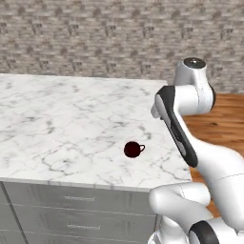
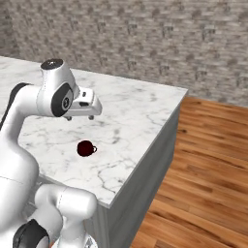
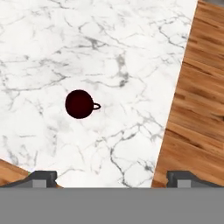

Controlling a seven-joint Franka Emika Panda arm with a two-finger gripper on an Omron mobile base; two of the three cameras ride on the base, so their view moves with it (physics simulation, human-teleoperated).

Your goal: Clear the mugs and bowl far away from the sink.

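One dark maroon mug [image 1: 132,149] [image 2: 85,148] stands upright on the white marble counter [image 1: 57,119], close to its front right corner. In the hand view the mug [image 3: 79,104] lies left of centre, with its handle pointing right. My gripper [image 3: 111,179] hangs well above the counter, looking straight down, open with nothing between its fingertips [image 3: 43,177]. From the right base view the gripper [image 2: 80,117] sits above and slightly behind the mug, apart from it. The bowl and the sink are out of view.
The counter's right edge [image 2: 169,121] drops to a wooden floor [image 2: 203,160] [image 3: 197,109]. Grey drawers [image 1: 76,205] run under the front edge. A brick wall [image 1: 95,38] stands behind the counter.
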